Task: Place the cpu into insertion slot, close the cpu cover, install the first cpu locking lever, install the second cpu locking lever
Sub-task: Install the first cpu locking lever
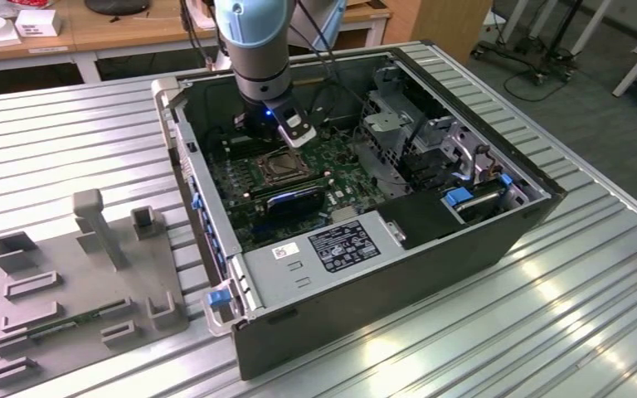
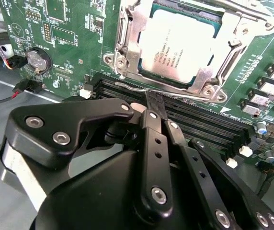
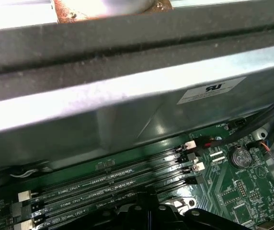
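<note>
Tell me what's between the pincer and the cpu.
In the second wrist view: black memory slots, a thin wire lever, and the near edge of the cpu cover.

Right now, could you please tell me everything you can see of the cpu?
The cpu is a small, flat, square chip with a silvery-grey metal top that bears dark print. In the second wrist view it lies level and face up, set into the green motherboard. The cpu cover, a bright metal frame, lies down around it, and the frame's tabs rest on the chip's edges.
</note>
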You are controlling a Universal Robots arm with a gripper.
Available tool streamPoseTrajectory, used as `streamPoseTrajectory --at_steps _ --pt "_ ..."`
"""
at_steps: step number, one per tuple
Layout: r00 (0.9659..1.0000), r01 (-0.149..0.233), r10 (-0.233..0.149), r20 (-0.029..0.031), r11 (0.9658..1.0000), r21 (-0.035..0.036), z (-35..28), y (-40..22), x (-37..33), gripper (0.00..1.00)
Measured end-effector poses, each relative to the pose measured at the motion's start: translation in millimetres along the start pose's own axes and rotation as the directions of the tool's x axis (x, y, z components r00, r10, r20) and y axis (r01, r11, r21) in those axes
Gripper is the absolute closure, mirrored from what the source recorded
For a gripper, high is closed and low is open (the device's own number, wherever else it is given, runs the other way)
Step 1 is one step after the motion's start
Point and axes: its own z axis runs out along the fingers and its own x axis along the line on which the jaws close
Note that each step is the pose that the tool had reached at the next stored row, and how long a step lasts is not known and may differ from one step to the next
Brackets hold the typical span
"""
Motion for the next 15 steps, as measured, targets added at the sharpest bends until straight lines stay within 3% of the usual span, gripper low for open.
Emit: streamPoseTrajectory --at_steps 15 --pt "1.0000 -0.003 0.003 0.0010 1.0000 0.0012 4.0 -1.7 0.6 0.89"
